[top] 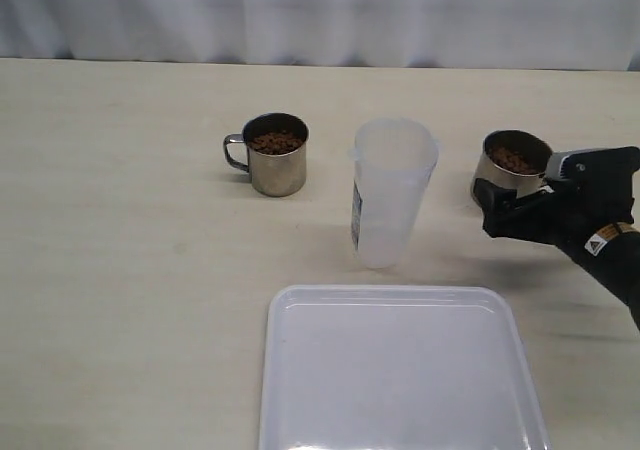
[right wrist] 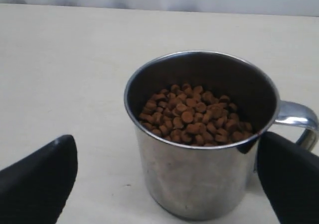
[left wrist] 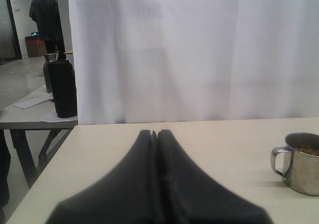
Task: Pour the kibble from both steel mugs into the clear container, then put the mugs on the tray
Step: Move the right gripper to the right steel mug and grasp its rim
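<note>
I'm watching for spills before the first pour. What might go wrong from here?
The open right gripper straddles the short shiny steel mug, one finger close to its loop handle; closing might catch the handle and twist the mug. The reddish-brown kibble pellets could then spill. The tall translucent plastic container looks empty and might tip if bumped.

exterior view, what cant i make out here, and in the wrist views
Exterior view: handle and lower side of the right mug, hidden behind the right gripper.
Exterior view: label on the container, too small to read; near end of the tray, cut off by the edge.
Left wrist view: left mug, partly cut off by the edge.
Right wrist view: fingers, cut off by the edge.
</note>
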You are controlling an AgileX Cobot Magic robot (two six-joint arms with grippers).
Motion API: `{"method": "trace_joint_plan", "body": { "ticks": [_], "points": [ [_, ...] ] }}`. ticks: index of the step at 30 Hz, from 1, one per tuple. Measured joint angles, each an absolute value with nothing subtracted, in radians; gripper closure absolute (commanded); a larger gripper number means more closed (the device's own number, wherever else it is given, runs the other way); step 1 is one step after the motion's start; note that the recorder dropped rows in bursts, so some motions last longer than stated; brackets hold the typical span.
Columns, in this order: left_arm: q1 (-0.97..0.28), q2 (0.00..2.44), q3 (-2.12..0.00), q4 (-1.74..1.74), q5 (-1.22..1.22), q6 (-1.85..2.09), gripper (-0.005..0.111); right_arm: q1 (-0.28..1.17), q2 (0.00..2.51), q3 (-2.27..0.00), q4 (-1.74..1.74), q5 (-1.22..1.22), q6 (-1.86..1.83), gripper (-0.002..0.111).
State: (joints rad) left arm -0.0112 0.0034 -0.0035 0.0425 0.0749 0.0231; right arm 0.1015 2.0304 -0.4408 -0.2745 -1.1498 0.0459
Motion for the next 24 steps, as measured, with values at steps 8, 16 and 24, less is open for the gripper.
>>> {"method": "trace_joint_plan", "body": {
  "ticks": [8, 16, 24],
  "points": [
    [-0.011, 0.003, -0.004, 0.043, 0.075, 0.023, 0.107, 0.102, 2.106, -0.490, -0.271, -1.182, 0.046, 0.018],
    [-0.011, 0.003, -0.004, 0.043, 0.075, 0.023, 0.107, 0.102, 2.130, -0.511, -0.266, -1.178, 0.046, 0.019],
    [-0.011, 0.003, -0.004, 0.043, 0.075, 0.023, 0.107, 0.102, 2.208, -0.621, -0.263, -1.175, 0.046, 0.019]
  ]
}}
